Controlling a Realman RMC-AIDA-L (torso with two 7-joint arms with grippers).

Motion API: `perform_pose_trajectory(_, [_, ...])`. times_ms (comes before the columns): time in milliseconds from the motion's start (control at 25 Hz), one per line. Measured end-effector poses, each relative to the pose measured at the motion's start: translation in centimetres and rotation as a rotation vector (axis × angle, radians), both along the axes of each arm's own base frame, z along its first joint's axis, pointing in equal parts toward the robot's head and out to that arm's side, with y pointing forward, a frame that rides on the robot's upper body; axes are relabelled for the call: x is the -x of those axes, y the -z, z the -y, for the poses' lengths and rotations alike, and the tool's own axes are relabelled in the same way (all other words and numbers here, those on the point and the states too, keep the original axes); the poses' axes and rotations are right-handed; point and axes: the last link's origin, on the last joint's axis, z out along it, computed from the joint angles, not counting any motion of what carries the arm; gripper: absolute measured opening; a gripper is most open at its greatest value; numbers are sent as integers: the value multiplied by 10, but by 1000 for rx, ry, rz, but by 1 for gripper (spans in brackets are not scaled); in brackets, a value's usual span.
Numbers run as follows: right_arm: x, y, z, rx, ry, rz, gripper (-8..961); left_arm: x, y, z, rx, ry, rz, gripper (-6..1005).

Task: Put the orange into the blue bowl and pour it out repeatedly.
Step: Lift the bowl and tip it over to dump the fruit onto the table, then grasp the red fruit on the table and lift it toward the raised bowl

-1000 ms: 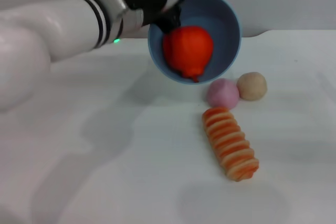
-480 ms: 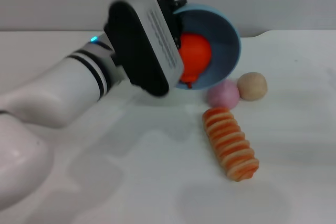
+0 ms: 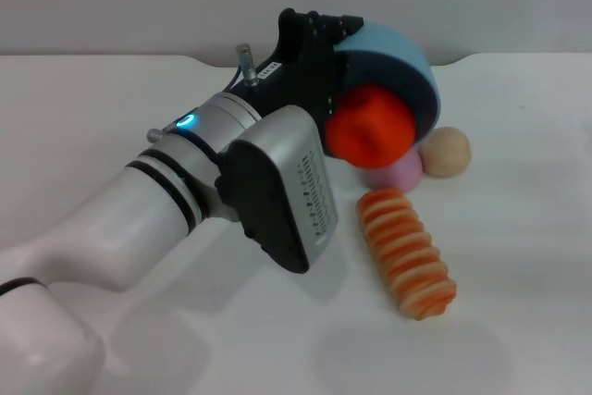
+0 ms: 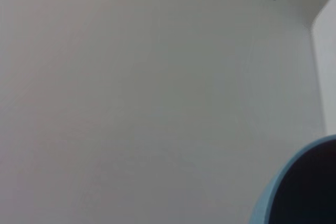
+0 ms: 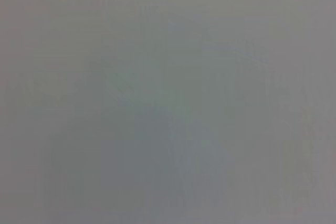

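Observation:
My left gripper point(image 3: 326, 69) is shut on the rim of the blue bowl point(image 3: 402, 67) and holds it above the table, tipped far over with its mouth facing down and toward me. The orange point(image 3: 372, 127) is at the bowl's lower rim, spilling out just above the pink ball. In the left wrist view only an edge of the blue bowl point(image 4: 294, 182) shows against a plain wall. The right gripper is out of view; the right wrist view shows only plain grey.
A pink ball point(image 3: 400, 171) and a pale tan ball point(image 3: 445, 151) lie side by side on the white table point(image 3: 518, 302) under the bowl. An orange-and-cream striped roll point(image 3: 406, 253) lies nearer me. My left arm point(image 3: 166, 219) crosses the left half.
My left wrist has rolled further, tipping the bowl from tilted to about on its side. The orange has slid from inside the bowl to its lower rim.

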Motion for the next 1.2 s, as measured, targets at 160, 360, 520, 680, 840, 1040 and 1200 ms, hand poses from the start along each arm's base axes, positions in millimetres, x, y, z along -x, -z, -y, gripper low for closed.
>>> perform_pose_trajectory(160, [1,0,-1,-4,-2,-1,688,3,-4,0,-25,7,6,0])
perform_pose_trajectory(360, [2,0,-3,-4,-6,-3,687,11,-2,2,-53,19,-18,0])
perform_pose_trajectory(520, [3,0,-3,-2,-7,-7,687,9,-8,0,-46,-45,83,0])
perform_pose_trajectory(680, [4,0,-5,18,-6,-56,687,2,-24,-18,26,-215,244,0])
perform_pose_trajectory(840, [7,-3,-9,48,-5,-137,687,-1,-47,-52,204,-467,432,0])
perform_pose_trajectory(1040, [21,1,-22,183,-32,-211,687,8,-62,-83,376,-752,565,-1])
perform_pose_trajectory(1200, [40,2,-37,447,-11,-209,687,21,-79,-105,391,-926,637,-1])
